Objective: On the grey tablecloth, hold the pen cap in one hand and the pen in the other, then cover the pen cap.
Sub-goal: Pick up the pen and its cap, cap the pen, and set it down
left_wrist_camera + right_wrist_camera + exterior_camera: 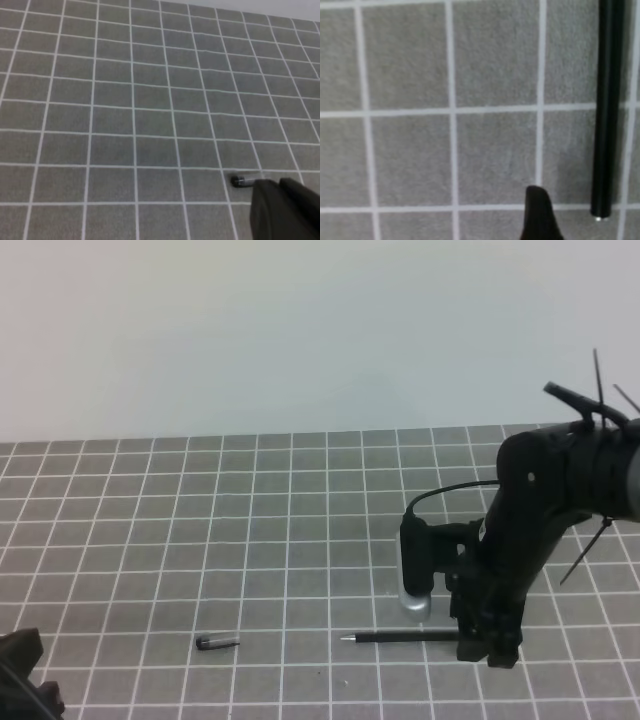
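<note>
1. Across the whole work surface: grey tablecloth [250,540], flat, ruled with thin white lines into small squares; behind it only a plain pale wall.
2. Low at the right of the high view: right gripper [487,648], dropped close to the cloth at the blunt end of the pen [400,637], jaws hidden in that view behind the dark wrist.
3. From the right wrist camera: one dark fingertip [537,212] showing at the bottom edge, the other out of frame, pen [607,107] lying off to one side of that finger and not touching it; jaws read as spread wide, holding nothing.
4. Pen flat on the cloth, long axis running left to right in the high view, nearly parallel to the grid lines, silvery tip pointing away from the right gripper and toward the pen cap [217,642].
5. Pen cap also flat on the cloth, well clear of the right jaws, on roughly the same row of squares as the pen, its long axis likewise left to right; gap of bare cloth between cap and pen tip.
6. At the bottom left corner of the high view: dark bulk of the left arm, barely in frame.
7. From the left wrist camera: left gripper [285,210] dark and blurred at the lower right, jaws closed together and empty, pen cap [241,181] lying on the cloth just ahead of them, apart from the fingers.
</note>
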Robot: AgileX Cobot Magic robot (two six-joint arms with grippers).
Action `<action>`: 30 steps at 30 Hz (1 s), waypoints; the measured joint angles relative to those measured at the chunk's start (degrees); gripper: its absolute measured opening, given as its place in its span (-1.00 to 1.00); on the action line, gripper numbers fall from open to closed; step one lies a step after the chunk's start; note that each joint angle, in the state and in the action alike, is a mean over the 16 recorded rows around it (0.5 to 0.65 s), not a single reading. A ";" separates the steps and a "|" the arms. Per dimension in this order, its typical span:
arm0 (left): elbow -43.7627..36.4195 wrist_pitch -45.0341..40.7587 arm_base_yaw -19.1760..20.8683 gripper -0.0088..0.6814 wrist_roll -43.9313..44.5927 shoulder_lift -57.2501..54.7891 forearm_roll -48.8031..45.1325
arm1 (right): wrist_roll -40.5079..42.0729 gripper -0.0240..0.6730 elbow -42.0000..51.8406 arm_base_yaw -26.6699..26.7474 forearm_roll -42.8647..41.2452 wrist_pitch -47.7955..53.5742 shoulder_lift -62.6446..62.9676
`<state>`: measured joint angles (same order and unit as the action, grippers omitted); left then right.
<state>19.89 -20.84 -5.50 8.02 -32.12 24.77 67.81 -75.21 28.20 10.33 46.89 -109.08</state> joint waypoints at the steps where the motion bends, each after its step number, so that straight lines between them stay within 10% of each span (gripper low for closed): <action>1: 0.00 0.01 0.00 -0.97 0.27 -0.09 0.27 | -0.02 0.30 -0.14 0.11 -0.35 -0.58 -0.44; 30: 0.00 0.10 0.00 -0.97 0.91 -0.28 1.13 | -0.34 -0.47 -1.73 0.26 -2.05 -1.62 -4.68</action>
<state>19.89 -20.73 -5.50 8.93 -32.41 25.89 67.48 -76.95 28.45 8.28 45.27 -113.76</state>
